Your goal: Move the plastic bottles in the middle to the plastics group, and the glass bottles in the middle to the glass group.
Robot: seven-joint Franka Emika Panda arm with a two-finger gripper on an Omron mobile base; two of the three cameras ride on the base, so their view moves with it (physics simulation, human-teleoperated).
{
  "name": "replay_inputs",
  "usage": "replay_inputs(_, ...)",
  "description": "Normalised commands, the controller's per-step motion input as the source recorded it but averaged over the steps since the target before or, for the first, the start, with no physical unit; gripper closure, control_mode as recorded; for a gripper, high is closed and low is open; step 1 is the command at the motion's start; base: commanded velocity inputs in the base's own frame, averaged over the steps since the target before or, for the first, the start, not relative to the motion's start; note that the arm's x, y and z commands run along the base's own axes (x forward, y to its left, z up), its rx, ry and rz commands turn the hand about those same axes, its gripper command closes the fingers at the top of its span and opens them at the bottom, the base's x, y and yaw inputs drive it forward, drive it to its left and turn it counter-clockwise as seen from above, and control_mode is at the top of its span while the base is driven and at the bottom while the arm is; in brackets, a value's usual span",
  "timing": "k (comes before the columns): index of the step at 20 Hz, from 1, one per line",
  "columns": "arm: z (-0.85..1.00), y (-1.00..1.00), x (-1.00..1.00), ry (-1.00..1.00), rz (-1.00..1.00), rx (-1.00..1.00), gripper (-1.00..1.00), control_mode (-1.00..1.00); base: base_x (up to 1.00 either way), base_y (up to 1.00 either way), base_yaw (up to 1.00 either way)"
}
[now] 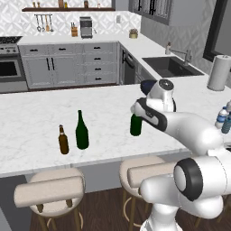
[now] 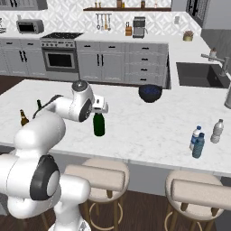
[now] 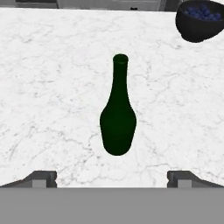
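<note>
We see the pincer released, its two fingertips spread wide apart and grasping nothing. It hangs above the green wine bottle, which stands upright on the white marble desk. In the hand view the bottle sits centred between the fingertips and apart from them, neck toward the top of that picture.

In the left base view this green bottle stands in the middle stretch of the desk, closer to the near edge with the stools than to the far edge; the arm's wrist covers its neck. In the right base view the same bottle shows its lower body just under the hand.

Toward the left end of the desk, near the front edge, we find the dark green wine bottle and just beside it the short brown beer bottle, both upright.

Toward the right end, close to the front edge, stand the small water bottles: a clear bottle with a blue label touching or nearly touching a teal bottle, and a pale bottle a little apart on their right.

A dark bowl holding blue round things rests near the far edge of the desk, behind the green bottle. A white paper-towel roll stands at the far right corner.
</note>
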Motion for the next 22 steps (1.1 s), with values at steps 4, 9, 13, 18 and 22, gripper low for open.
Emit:
replay_inputs(4, -0.05, 0.05, 0.26, 0.00, 0.00, 0.00, -1.00, -1.00, 0.00, 0.00, 0.00)
replay_inputs(9, -0.30, 0.09, 0.20, 0.00, 0.00, 0.00, -1.00, -1.00, 0.00, 0.00, 0.00)
replay_inputs(13, -0.22, 0.02, 0.29, 0.00, 0.00, 0.00, -1.00, -1.00, 0.00, 0.00, 0.00)
replay_inputs(18, -0.07, -0.02, 0.26, 0.00, 0.00, 0.00, -1.00, -1.00, 0.00, 0.00, 0.00)
replay_inputs(22, -0.07, -0.07, 0.11, 0.00, 0.00, 0.00, -1.00, -1.00, 0.00, 0.00, 0.00)
